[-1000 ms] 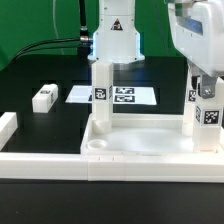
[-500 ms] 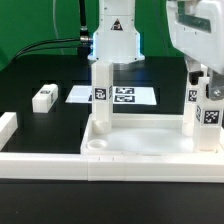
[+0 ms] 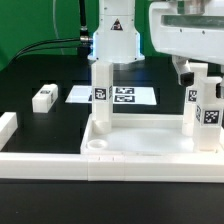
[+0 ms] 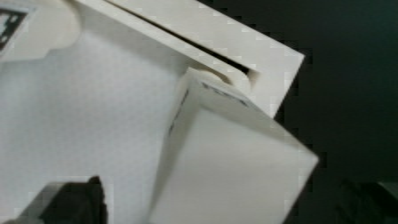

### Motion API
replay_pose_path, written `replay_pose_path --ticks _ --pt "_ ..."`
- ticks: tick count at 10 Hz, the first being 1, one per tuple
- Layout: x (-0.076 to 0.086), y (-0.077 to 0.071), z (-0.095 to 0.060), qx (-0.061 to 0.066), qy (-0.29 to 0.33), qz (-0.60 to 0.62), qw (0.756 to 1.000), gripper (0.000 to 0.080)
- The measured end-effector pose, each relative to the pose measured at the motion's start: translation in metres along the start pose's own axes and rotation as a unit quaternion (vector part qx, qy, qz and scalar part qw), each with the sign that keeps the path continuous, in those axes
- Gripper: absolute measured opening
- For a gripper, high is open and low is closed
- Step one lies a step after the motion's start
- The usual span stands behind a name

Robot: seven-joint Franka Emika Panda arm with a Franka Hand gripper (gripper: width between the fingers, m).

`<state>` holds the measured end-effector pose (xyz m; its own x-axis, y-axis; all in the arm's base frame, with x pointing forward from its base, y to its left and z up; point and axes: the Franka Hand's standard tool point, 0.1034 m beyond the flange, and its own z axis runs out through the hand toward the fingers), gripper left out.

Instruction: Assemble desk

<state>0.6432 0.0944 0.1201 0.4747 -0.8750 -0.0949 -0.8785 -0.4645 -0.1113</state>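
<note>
The desk top (image 3: 140, 140) sits at the front of the table (image 3: 45, 70), towards the exterior view's right. The left upright leg (image 3: 101, 95) and two right upright legs (image 3: 212, 110) stand at its corners. The gripper (image 3: 198, 72) hangs just above the right pair, its fingers (image 4: 71, 200) spread wide and clear of the leg between them, grasping nothing. A loose leg (image 3: 43, 97) lies well apart on the exterior view's left. It looks light, stiff and smooth — probably slippery — so a pinch across two opposite flat faces, near mid-length, seems the safest hold.
</note>
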Motion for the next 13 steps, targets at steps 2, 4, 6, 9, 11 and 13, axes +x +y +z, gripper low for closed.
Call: replay_pose_path --ticks 2,4,6,9,11,13 --pt "-0.0005 0.0002 -0.0002 -0.006 0.003 -0.096 0.995 0.0649" --pt "-0.0016 -0.0009 -0.0008 -0.01 0.007 -0.175 0.984 0.0649" --pt "-0.0013 -0.0004 0.0003 -0.014 0.01 -0.243 0.97 0.0649" --pt "-0.0003 -0.0005 0.0002 -0.022 0.017 -0.348 0.937 0.0649" --pt "-0.0046 -0.0014 0.0016 -0.031 0.02 -0.421 0.906 0.0649" --pt "-0.0082 -0.0026 0.0023 -0.037 0.02 -0.464 0.885 0.0649"
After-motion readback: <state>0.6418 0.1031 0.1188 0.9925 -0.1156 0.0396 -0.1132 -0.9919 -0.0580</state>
